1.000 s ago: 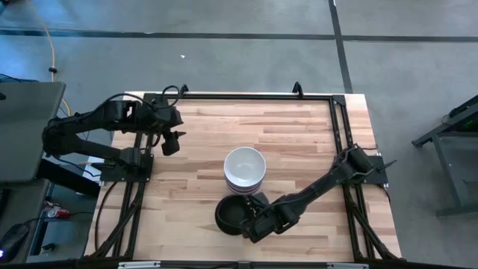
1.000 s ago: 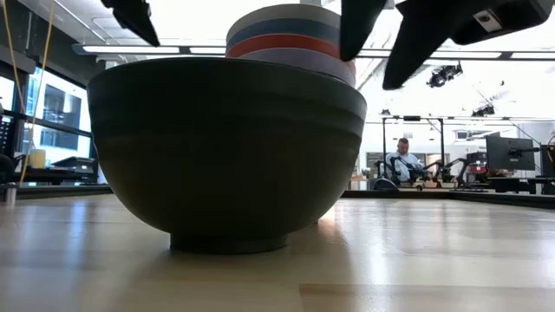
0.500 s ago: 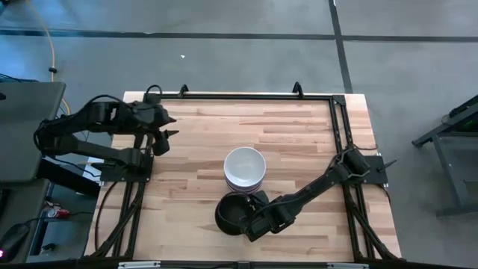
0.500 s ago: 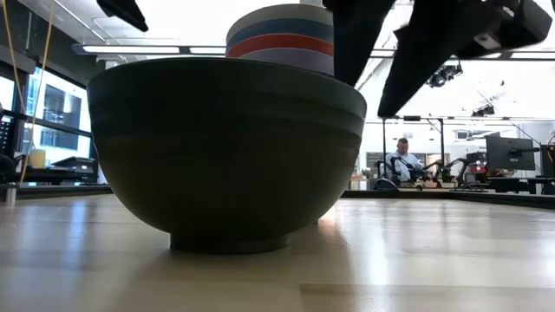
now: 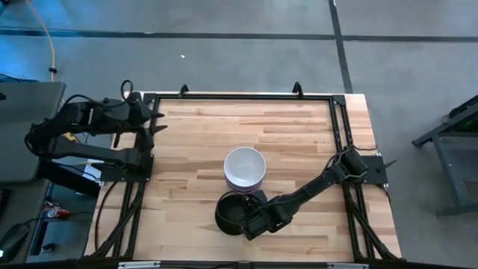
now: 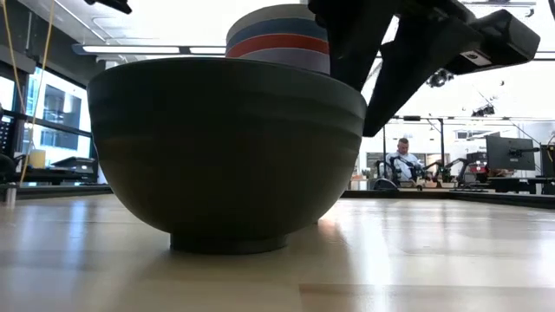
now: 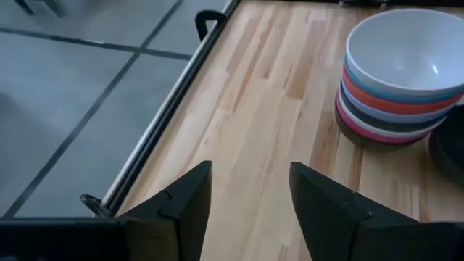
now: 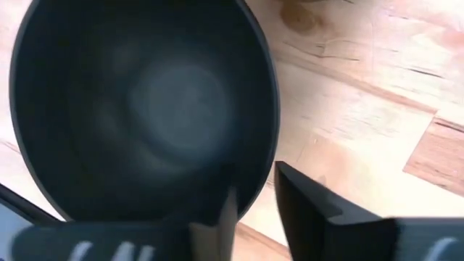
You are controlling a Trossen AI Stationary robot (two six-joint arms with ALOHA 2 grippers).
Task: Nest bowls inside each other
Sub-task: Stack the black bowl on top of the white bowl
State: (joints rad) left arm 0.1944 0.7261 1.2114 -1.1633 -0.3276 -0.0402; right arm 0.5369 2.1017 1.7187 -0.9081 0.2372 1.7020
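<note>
straddling black bowl (image 8: 138,109) rim, right gripper (image 8: 254,210), fingers apart

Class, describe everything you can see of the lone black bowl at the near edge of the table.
The black bowl is round, plain and matte-dark, with faint rings around its wall and a small foot. It stands upright and empty on the wooden table, apart from but close beside the stack of bowls. The right gripper is at its rim, one finger inside the wall and one outside, jaws open around it. Nothing else touches it.
</note>
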